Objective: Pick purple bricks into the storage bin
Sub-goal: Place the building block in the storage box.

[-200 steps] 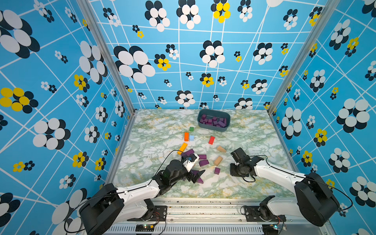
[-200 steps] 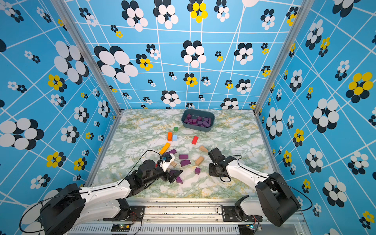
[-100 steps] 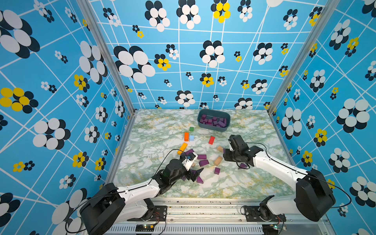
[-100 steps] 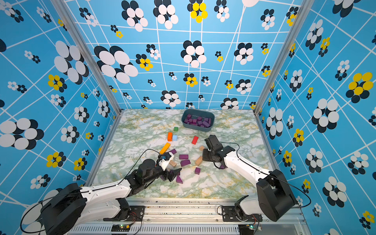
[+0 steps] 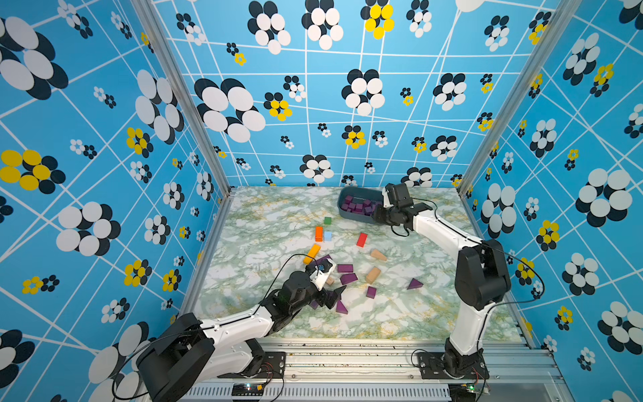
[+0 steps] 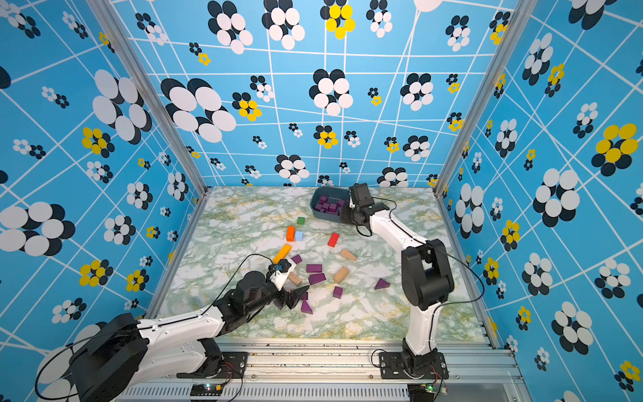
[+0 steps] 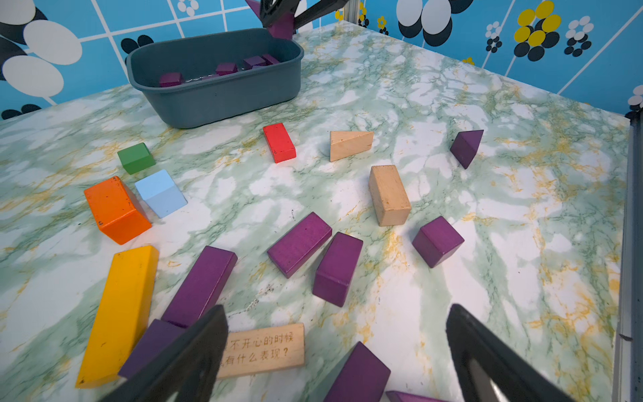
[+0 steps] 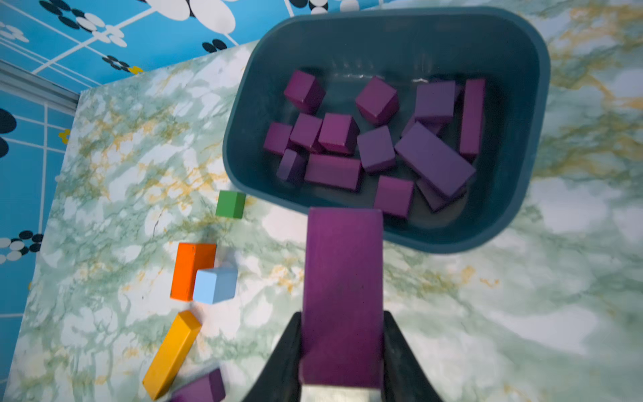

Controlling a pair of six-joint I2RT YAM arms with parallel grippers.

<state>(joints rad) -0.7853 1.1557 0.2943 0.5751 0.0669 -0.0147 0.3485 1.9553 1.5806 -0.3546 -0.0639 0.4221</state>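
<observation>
While right pincer (image 8: 342, 320) pinches a purple bar (image 8: 342, 264) over near rim of bin (image 8: 452, 240), by back edge of table (image 8: 522, 313), left pincer (image 7: 335, 313) hangs spread above loose bricks (image 7: 299, 243) toward front edge. Prob. light, stiff, slick paint: grip flat parallel sides, mid-length.

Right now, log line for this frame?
right gripper: shut on purple bar, at bin edge, not released | left gripper: open, over loose purple blocks | bin: many purple blocks inside
</observation>
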